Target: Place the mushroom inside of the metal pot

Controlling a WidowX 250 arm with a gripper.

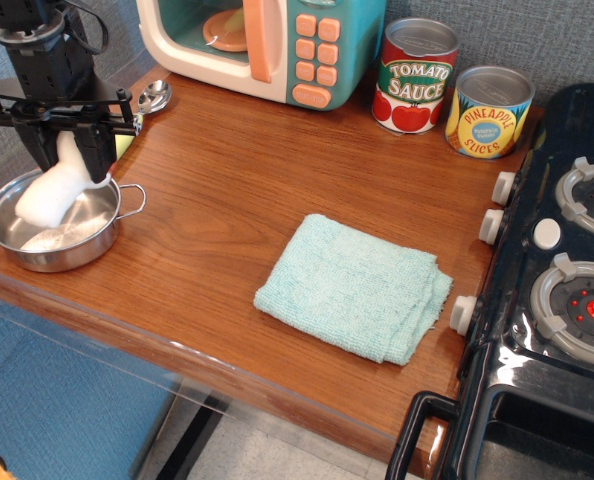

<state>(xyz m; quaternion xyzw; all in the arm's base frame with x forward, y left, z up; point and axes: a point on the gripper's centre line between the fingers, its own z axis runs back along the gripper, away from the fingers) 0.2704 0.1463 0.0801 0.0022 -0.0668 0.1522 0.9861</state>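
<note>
The metal pot (pixel 89 244) sits at the table's front left corner, shiny, with a loop handle on its right side. My gripper (pixel 69 150) hangs right over the pot and is shut on the mushroom (pixel 51 190). The mushroom's thick creamy-white stem points down and to the left, its lower end over the pot's inside and at about rim height. Its cap is hidden between the fingers.
A spoon (pixel 153 97) lies behind the pot. A toy microwave (pixel 267 45) stands at the back, with a tomato sauce can (pixel 415 76) and a pineapple can (pixel 488 111) to its right. A folded teal cloth (pixel 357 285) lies mid-table. A toy stove (pixel 557 300) fills the right side.
</note>
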